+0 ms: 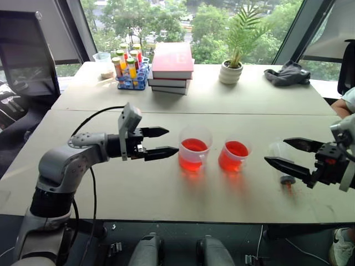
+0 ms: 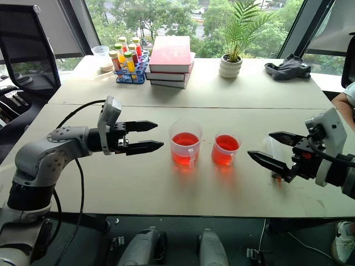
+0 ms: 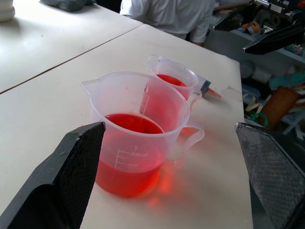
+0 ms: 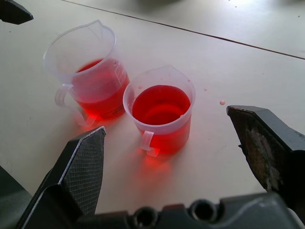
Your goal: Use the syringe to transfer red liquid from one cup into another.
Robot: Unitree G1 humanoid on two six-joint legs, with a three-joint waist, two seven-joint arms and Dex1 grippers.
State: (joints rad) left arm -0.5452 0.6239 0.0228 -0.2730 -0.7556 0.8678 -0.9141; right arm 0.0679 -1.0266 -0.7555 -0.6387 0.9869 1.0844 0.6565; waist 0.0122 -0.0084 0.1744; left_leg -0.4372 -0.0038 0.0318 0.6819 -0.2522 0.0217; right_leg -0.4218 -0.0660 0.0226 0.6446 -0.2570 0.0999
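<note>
two cups are sitting side by side on the table (image 1: 166, 205) — the taller cup (image 1: 194, 148) and a shorter cup (image 1: 234, 155), both holding red liquid (image 1: 194, 146). one syringe (image 1: 283, 166) is lying beside the right gripper (image 1: 284, 153); it and the left gripper (image 1: 166, 141) are hanging spread wide — both empty.

The taller cup (image 1: 194, 154) and shorter cup (image 1: 234, 155) stand upright side by side, both holding red liquid (image 4: 160, 103); the syringe (image 3: 210, 90) lies just beyond the shorter one.

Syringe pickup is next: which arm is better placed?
Right. The right claw hangs open beside the syringe, while the open left claw sits beside the taller cup.
</note>
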